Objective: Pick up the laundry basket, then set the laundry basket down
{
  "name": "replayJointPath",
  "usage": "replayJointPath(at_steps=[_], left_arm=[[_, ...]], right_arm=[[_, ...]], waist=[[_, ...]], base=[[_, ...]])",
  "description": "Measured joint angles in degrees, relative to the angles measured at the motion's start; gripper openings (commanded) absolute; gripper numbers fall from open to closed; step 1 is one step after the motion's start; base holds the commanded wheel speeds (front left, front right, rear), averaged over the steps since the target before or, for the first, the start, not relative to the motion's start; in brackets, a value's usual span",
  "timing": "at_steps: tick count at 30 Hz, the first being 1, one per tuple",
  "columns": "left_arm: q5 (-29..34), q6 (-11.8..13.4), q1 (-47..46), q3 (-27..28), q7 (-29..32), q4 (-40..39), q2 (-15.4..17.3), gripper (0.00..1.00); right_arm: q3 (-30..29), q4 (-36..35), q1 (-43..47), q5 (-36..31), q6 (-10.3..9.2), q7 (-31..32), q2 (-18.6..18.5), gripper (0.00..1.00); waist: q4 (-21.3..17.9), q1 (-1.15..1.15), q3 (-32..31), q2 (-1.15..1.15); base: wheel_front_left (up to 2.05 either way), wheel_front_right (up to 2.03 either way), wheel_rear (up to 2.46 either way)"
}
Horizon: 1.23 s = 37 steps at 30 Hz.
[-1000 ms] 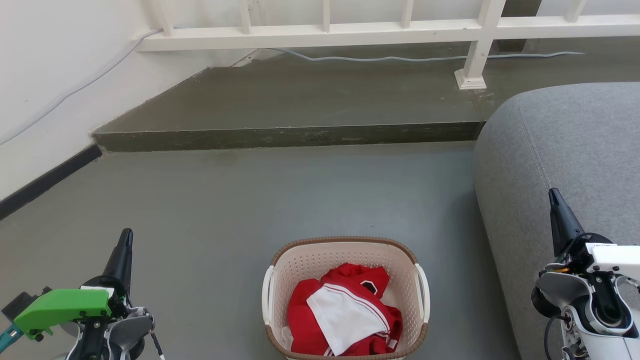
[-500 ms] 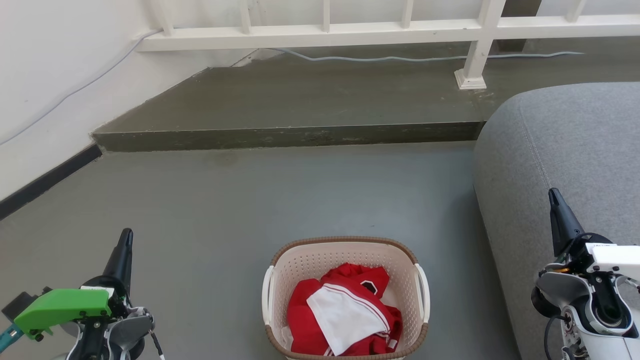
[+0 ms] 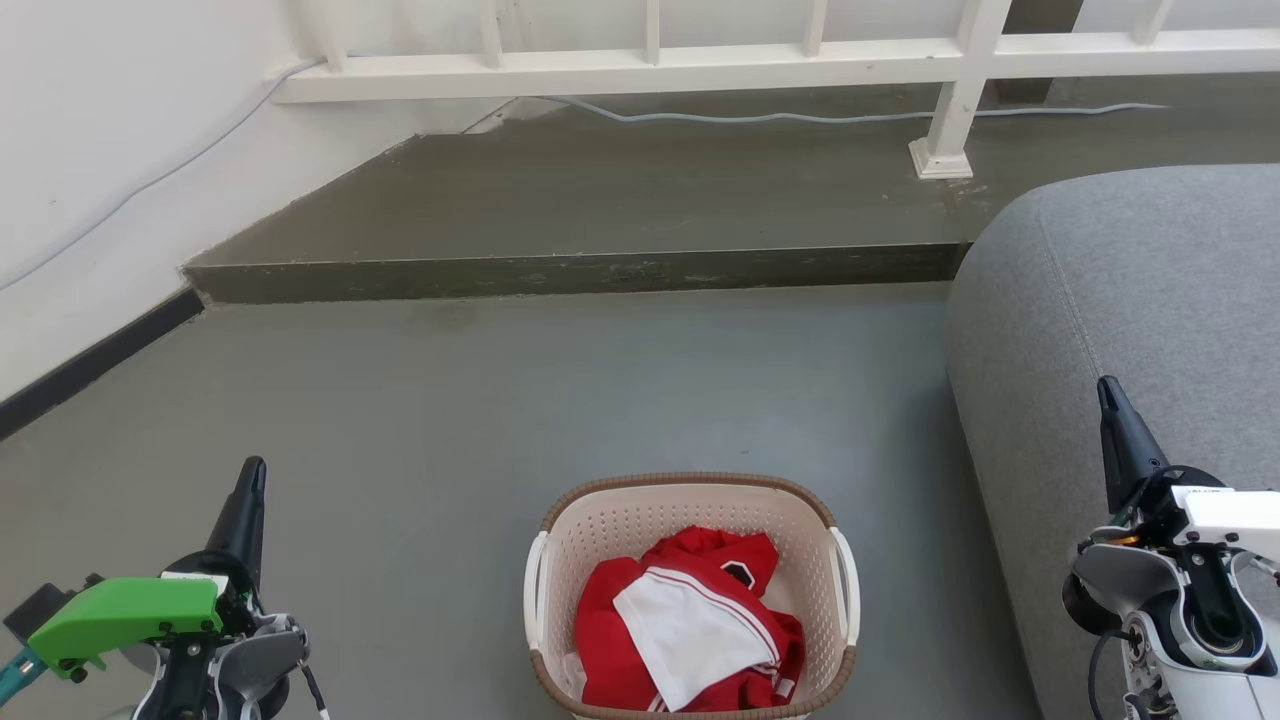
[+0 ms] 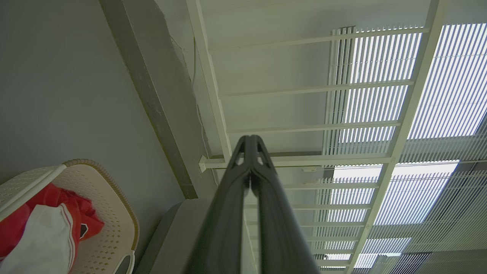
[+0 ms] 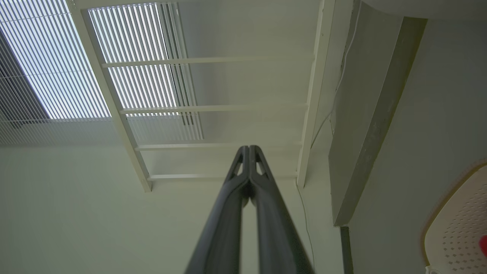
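Perforated cream laundry basket, woven-look rim

The laundry basket sat on the floor at bottom centre of the head view, clothes lying in it and the sofa near its right. The left claw stood at lower left and the right claw at lower right, over the sofa, both apart from the basket. Behind, a step crossed the upper frame under a railing.
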Motion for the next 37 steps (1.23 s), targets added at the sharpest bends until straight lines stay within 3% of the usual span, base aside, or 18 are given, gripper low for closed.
replayJointPath(at_steps=[37], left_arm=[[0.0, 0.0, 0.0, 0.0, 0.0, -0.1, 0.0, 0.00]], right_arm=[[-0.1, 0.0, 0.0, 0.0, 0.08, 0.0, 0.0, 0.00]], waist=[[0.0, 0.00, 0.0, 0.00]], base=[[0.00, 0.00, 0.00]])
